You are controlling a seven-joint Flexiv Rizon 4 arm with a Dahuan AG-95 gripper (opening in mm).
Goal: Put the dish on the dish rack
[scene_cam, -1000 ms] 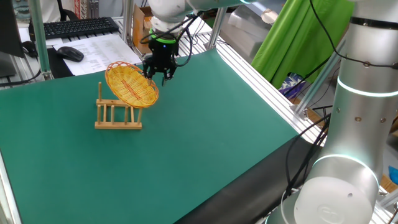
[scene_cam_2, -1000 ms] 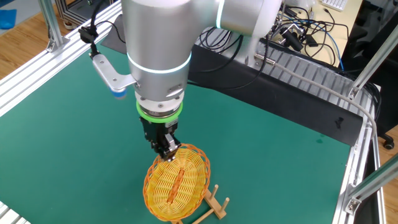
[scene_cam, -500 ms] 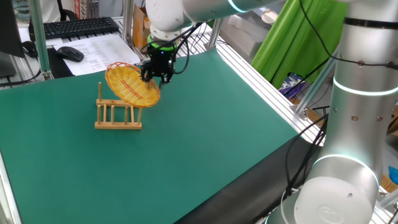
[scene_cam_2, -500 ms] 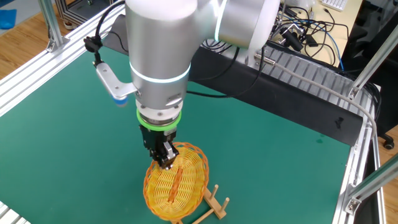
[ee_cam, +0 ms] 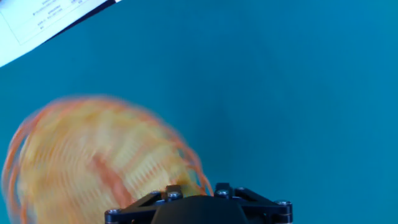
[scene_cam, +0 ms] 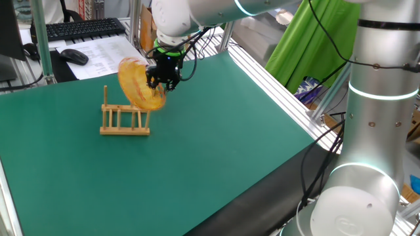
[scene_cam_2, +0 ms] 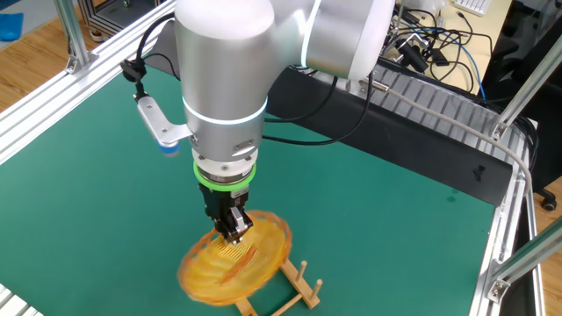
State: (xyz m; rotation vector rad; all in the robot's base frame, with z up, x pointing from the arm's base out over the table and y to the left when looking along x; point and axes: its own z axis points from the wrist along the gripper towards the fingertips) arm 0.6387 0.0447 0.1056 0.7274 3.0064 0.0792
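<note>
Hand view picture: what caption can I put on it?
Blurred yellow dish beside the end effector, above the green table.

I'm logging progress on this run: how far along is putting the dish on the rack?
Done: the dish is picked up and carried over the dish rack. In hand: the gripper grips its rim above the pegs; the dish is blurred in every view, so it is moving, and whether it touches the rack is unclear. Left: seating it between the pegs and letting go.
</note>
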